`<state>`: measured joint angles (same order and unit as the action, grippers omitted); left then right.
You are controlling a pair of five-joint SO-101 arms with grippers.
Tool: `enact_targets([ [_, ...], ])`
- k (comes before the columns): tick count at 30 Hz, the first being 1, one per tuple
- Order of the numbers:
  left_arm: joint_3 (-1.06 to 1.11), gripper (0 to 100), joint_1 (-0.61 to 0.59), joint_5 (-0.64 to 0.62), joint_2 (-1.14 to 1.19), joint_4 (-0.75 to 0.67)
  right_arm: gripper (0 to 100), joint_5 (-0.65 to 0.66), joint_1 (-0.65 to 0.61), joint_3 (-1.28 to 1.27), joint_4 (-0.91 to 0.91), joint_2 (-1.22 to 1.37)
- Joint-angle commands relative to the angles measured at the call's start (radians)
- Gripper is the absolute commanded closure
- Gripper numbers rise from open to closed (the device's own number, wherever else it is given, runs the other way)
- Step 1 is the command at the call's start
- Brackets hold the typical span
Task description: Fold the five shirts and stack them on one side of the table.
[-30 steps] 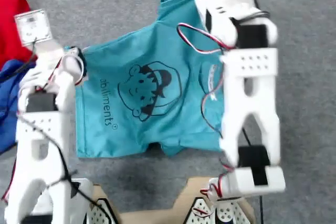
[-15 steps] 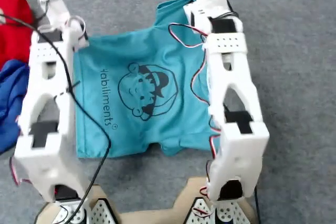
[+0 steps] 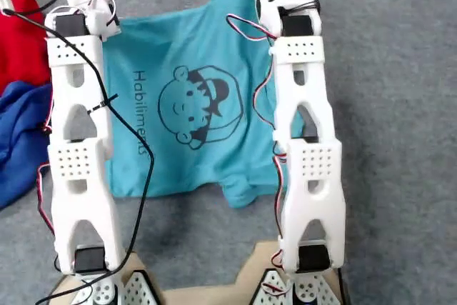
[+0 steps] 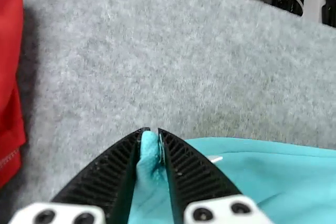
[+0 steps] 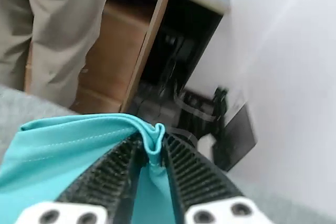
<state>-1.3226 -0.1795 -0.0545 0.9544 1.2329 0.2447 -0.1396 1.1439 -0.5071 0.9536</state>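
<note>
A teal shirt with a cartoon face print lies stretched across the grey table between the two arms, printed side up. My left gripper is shut on a pinch of the teal shirt's edge at the far left. My right gripper is shut on a fold of the teal shirt's hem at the far side, lifted off the table. In the high view the left arm runs along the shirt's left side and the right arm along its right side.
A red shirt and a blue shirt lie bunched at the table's left edge. Grey table stretches bare to the right. The arm bases sit at the near edge. Furniture and a person's legs stand beyond the far edge.
Both arms have stretched toward the table's far side, dragging the teal shirt with them. The shirt has been pulled flatter and farther away.
</note>
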Motion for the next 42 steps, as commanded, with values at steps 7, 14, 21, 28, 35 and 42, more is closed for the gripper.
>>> enact_targets([
  [7, -0.318, 98, -0.066, -0.009, 0.102, 0.064, 99.2, 0.247, -0.071, 0.441, 0.109, 0.22],
  [14, -0.344, 98, -0.103, -0.009, 0.105, 0.064, 99.2, 0.299, -0.091, 0.522, 0.229, 0.289],
  [21, -0.344, 98, -0.123, -0.003, 0.102, 0.124, 99.3, 0.295, -0.067, 0.524, 0.189, 0.289],
  [28, -0.345, 98, -0.095, 0.061, 0.102, 0.362, 99.3, 0.236, -0.039, 0.526, -0.112, 0.213],
  [35, -0.345, 98, -0.092, 0.063, 0.102, 0.482, 99.3, 0.135, -0.016, 0.524, -0.563, 0.077],
  [42, -0.336, 98, -0.091, 0.06, 0.102, 0.526, 99.3, 0.095, -0.015, 0.524, -0.936, -0.028],
])
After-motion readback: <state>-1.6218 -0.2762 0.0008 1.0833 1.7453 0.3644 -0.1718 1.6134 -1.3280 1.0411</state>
